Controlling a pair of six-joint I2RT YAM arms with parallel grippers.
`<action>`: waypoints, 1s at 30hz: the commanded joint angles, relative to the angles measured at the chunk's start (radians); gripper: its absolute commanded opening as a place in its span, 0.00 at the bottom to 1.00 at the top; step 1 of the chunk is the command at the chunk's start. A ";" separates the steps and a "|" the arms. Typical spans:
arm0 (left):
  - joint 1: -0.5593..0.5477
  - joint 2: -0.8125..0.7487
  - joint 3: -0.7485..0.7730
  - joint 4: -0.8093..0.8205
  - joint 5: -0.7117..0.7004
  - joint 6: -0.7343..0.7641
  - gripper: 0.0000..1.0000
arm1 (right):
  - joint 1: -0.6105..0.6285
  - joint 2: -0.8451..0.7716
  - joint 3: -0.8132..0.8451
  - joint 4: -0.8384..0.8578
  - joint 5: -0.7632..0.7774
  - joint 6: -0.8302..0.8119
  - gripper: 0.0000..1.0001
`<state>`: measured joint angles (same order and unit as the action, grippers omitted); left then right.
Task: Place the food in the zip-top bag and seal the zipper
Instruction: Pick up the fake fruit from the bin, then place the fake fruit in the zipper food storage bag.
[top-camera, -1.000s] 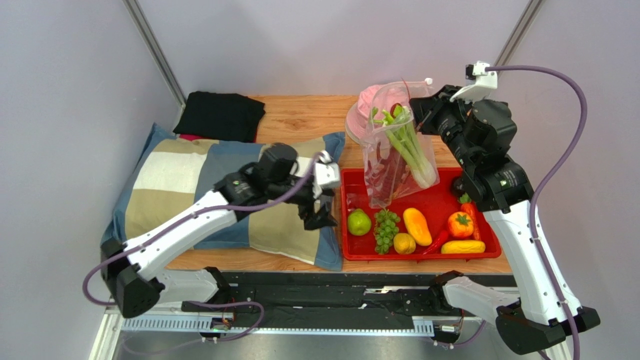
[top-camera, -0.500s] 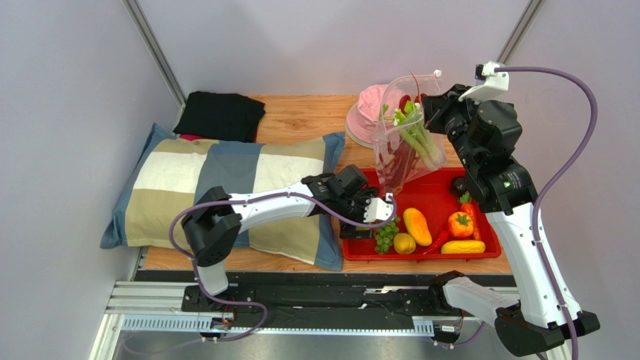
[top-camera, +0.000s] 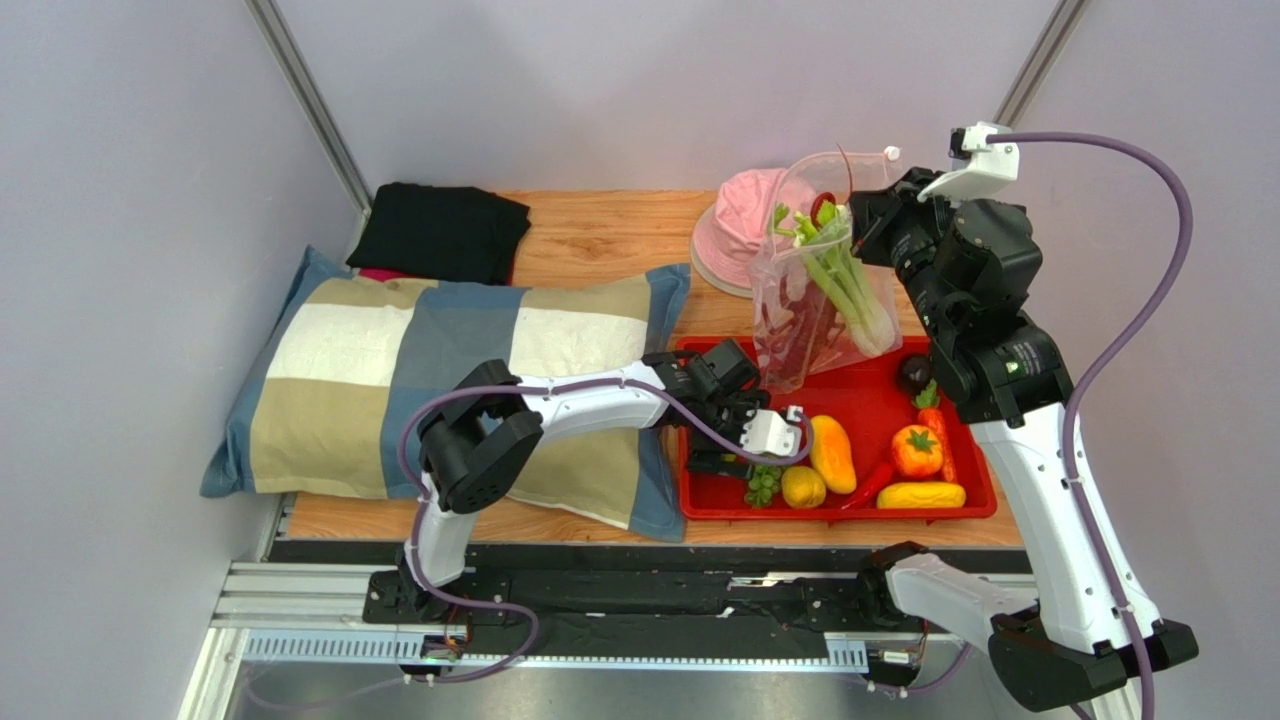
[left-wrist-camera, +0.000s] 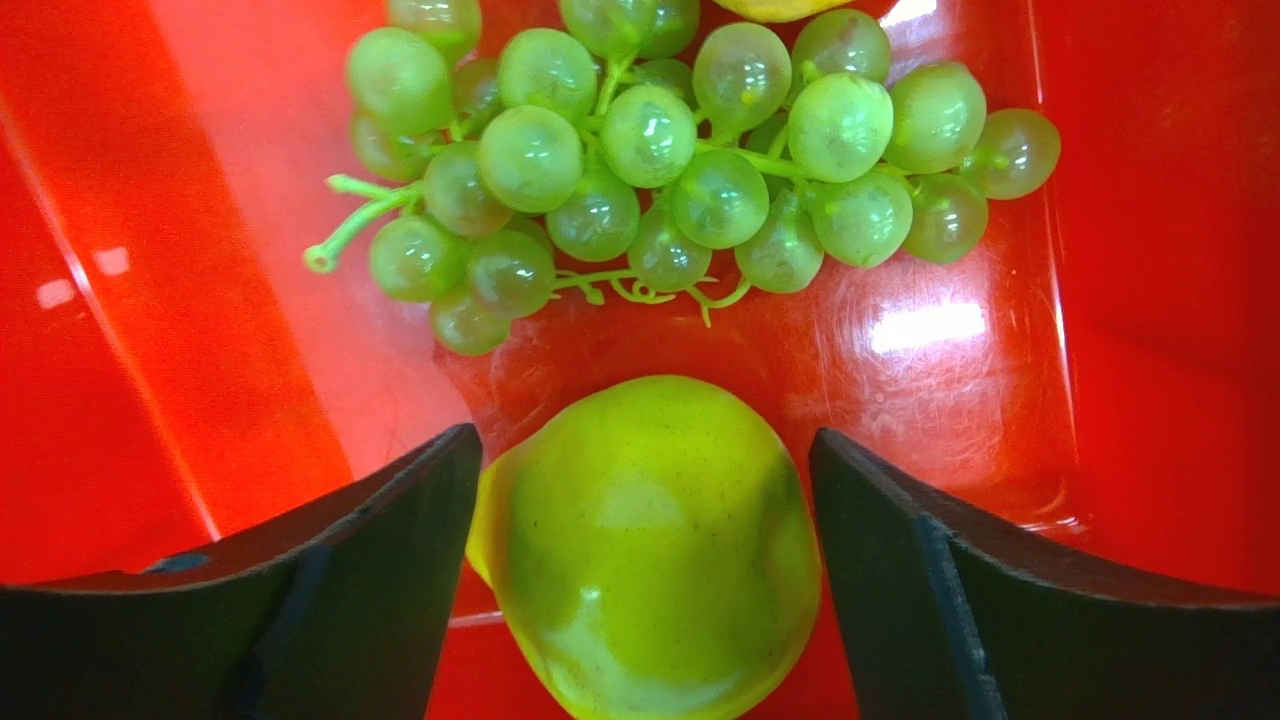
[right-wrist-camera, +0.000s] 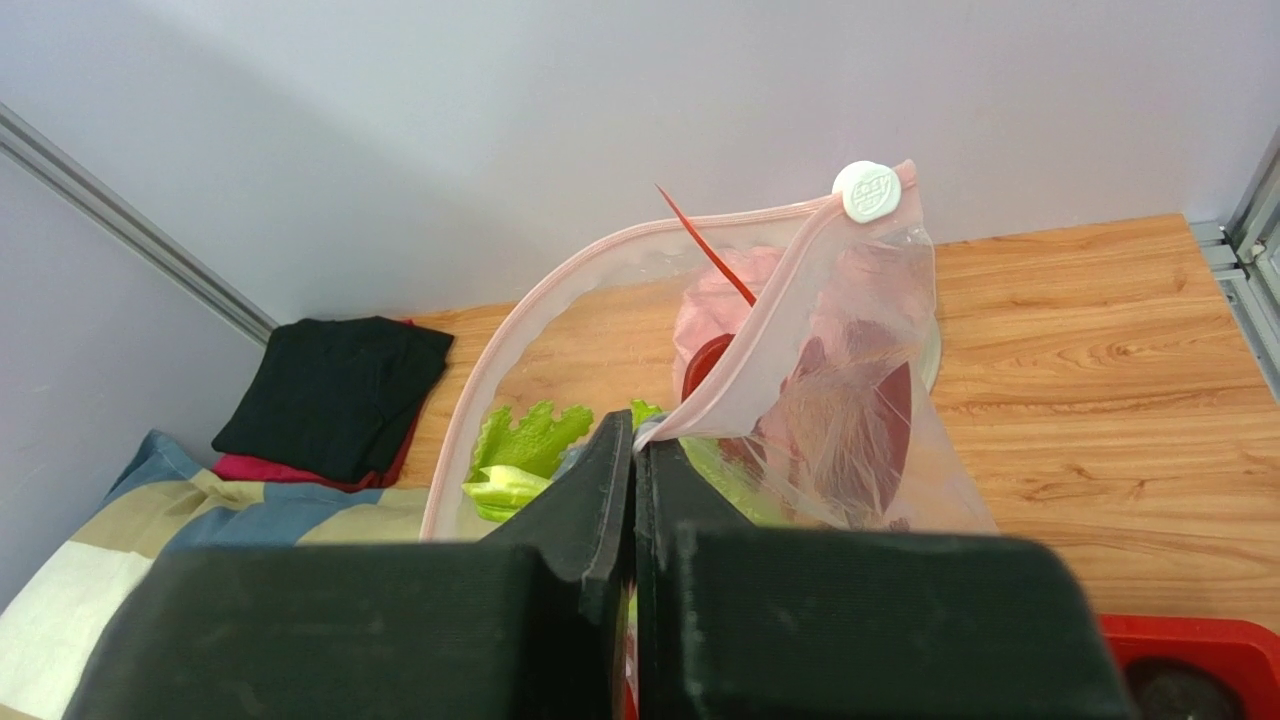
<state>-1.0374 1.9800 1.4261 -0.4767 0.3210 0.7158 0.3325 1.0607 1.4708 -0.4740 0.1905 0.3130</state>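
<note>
Green apple (left-wrist-camera: 646, 555) sits in red tray (left-wrist-camera: 1172, 225), flanked by spread fingers of left tool (left-wrist-camera: 643, 465), one finger close on each side. Grape bunch (left-wrist-camera: 676, 150) lies just beyond apple, same tray. Farther back, right tool (right-wrist-camera: 633, 450) is pressed together, pinching mouth edge of zip-top bag (right-wrist-camera: 842, 390), bag hanging over tray's far side. Zipper (right-wrist-camera: 661, 228) gapes open. Celery stalk (right-wrist-camera: 519, 450) inside bag. Pink hat (top-camera: 736, 210) on bench (top-camera: 601, 240) behind.

Glossy red plastic tray (left-wrist-camera: 1142, 300), shiny smooth green apple (left-wrist-camera: 646, 555), clear soft zip-top bag (right-wrist-camera: 857, 390), wood-grain table (right-wrist-camera: 1082, 375).
</note>
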 joint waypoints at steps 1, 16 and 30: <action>-0.004 0.040 0.082 -0.102 0.020 0.070 0.82 | -0.004 -0.001 0.028 0.103 0.012 -0.025 0.00; 0.043 -0.351 0.138 -0.108 0.257 -0.152 0.00 | -0.003 0.016 0.031 0.101 -0.081 -0.071 0.00; 0.318 -0.439 0.594 0.053 0.215 -0.700 0.00 | -0.003 0.035 0.031 0.101 -0.416 -0.104 0.00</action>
<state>-0.7155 1.5085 1.8732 -0.5365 0.6117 0.1898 0.3321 1.1004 1.4708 -0.4740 -0.0841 0.2340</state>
